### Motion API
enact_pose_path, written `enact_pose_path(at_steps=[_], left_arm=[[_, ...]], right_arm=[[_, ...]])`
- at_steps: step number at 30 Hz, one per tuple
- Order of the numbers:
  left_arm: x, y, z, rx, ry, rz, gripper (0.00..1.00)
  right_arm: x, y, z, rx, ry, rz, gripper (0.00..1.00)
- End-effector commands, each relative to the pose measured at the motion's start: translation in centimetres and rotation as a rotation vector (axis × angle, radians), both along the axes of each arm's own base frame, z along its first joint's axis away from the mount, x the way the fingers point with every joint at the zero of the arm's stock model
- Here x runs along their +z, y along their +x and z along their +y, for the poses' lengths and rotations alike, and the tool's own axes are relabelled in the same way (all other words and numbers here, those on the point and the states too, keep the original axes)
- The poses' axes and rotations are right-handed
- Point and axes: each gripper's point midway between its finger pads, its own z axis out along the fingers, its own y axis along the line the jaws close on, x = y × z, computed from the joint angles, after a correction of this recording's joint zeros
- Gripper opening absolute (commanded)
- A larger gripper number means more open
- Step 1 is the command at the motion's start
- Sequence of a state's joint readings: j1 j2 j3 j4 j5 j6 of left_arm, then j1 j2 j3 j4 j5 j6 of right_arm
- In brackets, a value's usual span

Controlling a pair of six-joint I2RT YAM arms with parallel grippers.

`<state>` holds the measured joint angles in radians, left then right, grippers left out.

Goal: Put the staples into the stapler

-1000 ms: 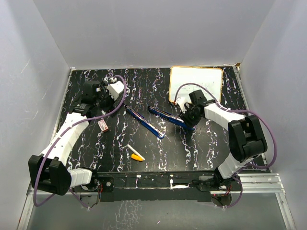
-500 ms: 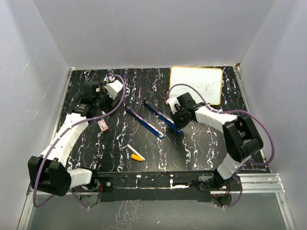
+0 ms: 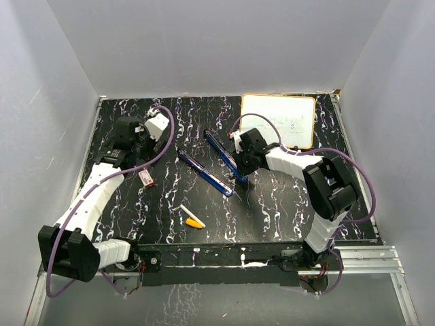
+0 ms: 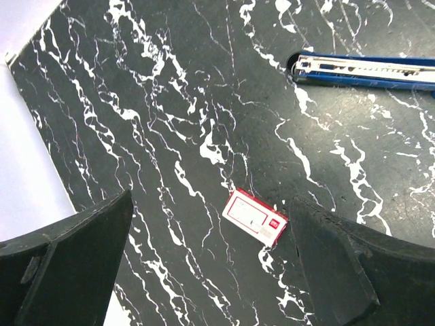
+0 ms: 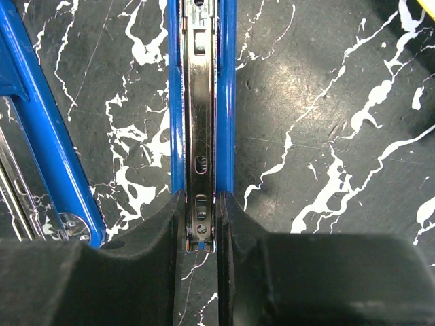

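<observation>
Shifting stapler (image 3: 219,163) leftward versus earlier frame, gripping its rail (image 5: 200,136) with narrowed right pincer (image 5: 200,234). Hovering wide left pincer (image 4: 212,261) over staples box (image 4: 255,217) on table (image 4: 170,102). Likely needing rail pinned flat, channel up, for loading.

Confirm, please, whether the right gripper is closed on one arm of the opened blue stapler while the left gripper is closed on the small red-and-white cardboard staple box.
Not quite: the left gripper is open. The left wrist view shows the small red-and-white cardboard staple box lying untouched, clear of its wide-apart fingers. The right gripper is indeed closed on one arm of the opened blue stapler.
</observation>
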<state>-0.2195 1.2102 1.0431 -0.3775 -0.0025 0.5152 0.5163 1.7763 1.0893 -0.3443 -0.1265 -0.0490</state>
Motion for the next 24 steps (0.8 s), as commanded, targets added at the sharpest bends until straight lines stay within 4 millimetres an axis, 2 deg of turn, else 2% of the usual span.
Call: enact_pose_path(at_steps=[1,4,6,10,13,16,18,24], left_arm=[[-1.4,-0.8,2.0,0.084,0.029,0.041,0.97],[-2.5,-0.9,2.8,0.102,0.031,0.074,0.97],[-3.3,-0.9,3.4,0.113,0.030,0.098,0.97],[-4.9,-0.7,4.3,0.126,0.023,0.138,0.97],[-6.4,-0.7,4.5,0.122,0.018,0.181,0.97],[-8.2,-1.1,4.3,0.084,0.002,0.244,0.97],[-9.2,-1.4,4.2,0.051,-0.020,0.285,0.97],[-11.7,-1.9,4.2,-0.021,-0.115,0.422,0.97]], right_arm=[[-0.3,0.5,-0.4,-0.093,0.003,-0.016,0.16],[-0.8,-0.4,-0.8,-0.073,-0.011,-0.015,0.17],[0.1,-0.8,-0.9,-0.050,-0.009,-0.037,0.16],[-0.1,-1.7,-2.0,-0.007,-0.064,-0.043,0.13],[-0.2,-2.4,-2.8,0.016,-0.089,-0.051,0.16],[0.2,-3.4,-2.5,0.070,-0.062,-0.051,0.31],[1.1,-3.3,-2.1,0.101,-0.042,-0.072,0.40],[5.8,-2.1,-0.3,0.195,0.033,-0.188,0.68]])
